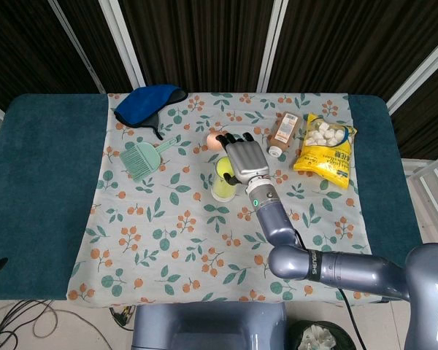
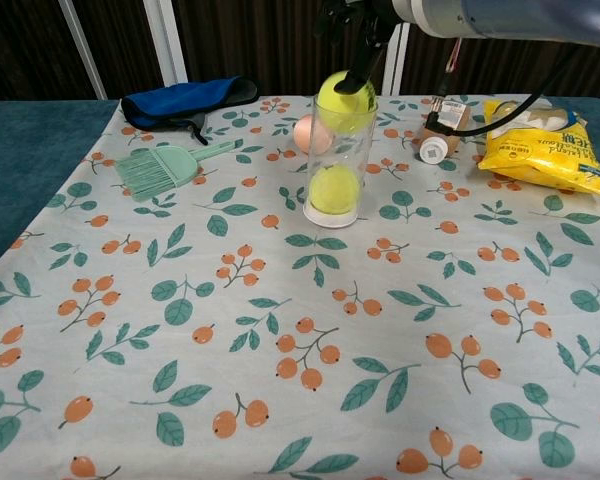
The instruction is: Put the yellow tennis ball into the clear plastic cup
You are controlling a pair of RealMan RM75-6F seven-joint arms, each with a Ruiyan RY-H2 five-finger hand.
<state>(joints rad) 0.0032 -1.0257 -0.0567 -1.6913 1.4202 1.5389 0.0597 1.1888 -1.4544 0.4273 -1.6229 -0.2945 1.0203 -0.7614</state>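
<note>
The clear plastic cup (image 2: 335, 205) stands upright mid-table on the patterned cloth, also seen in the head view (image 1: 219, 191). One yellow tennis ball (image 2: 332, 190) lies at its bottom. A second yellow tennis ball (image 2: 345, 93) sits in the cup's mouth, partly below the rim. My right hand (image 2: 365, 25) hovers just above it with fingers spread, and one fingertip (image 2: 358, 75) still touches the ball's top. In the head view the right hand (image 1: 247, 157) covers only a small part of the cup. Only the fingertips of my left hand are visible, at the left edge of the head view.
A pink egg-shaped ball (image 2: 305, 133) lies right behind the cup. A green brush (image 2: 165, 165) and a blue cloth (image 2: 185, 100) are at the left. A brown bottle (image 2: 440, 125) and a yellow snack bag (image 2: 545, 145) lie at the right.
</note>
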